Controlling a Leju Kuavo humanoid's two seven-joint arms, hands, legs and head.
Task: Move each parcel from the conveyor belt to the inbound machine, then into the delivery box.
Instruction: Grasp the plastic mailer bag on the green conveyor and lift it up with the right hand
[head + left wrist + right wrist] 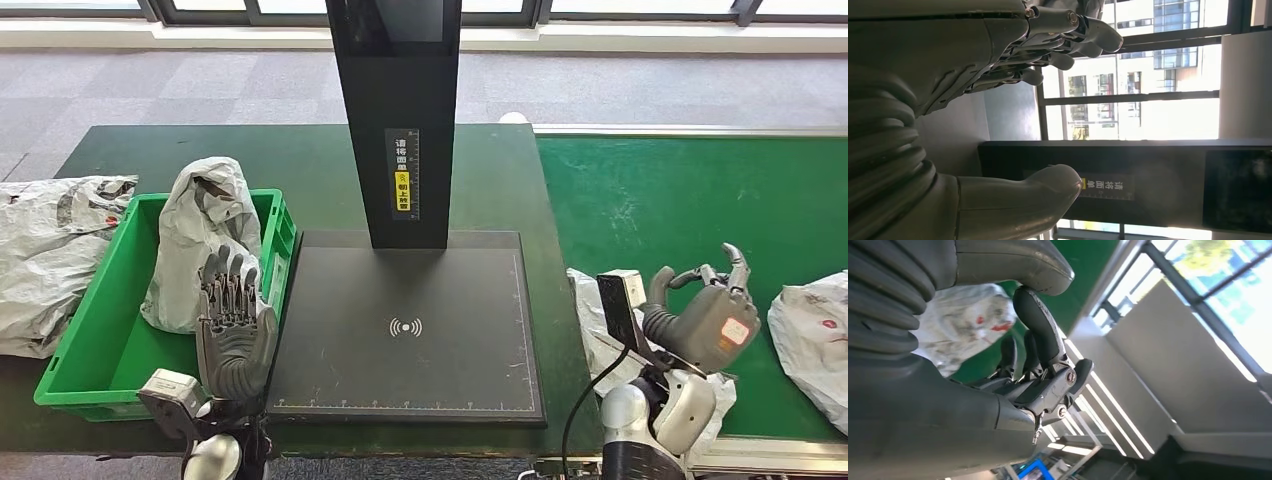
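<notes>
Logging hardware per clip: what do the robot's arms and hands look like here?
Silver jointed arms. The left hand is dark grey with ribbed dark fingers. The right hand is grey with a red-marked white sticker; a black cable loops below it. Grey ribbed covers sit behind both.

Grey carpet floor (200,85); dark green table (300,160); white sill under windows (620,10); daylight, buildings outside (1148,75).

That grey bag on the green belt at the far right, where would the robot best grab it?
Probably by the crumpled near-left edge of the grey parcel, coming from above with the right hand, which hovers beside it. The bag lies flat and soft, so a raised fold gives fingers purchase.
</notes>
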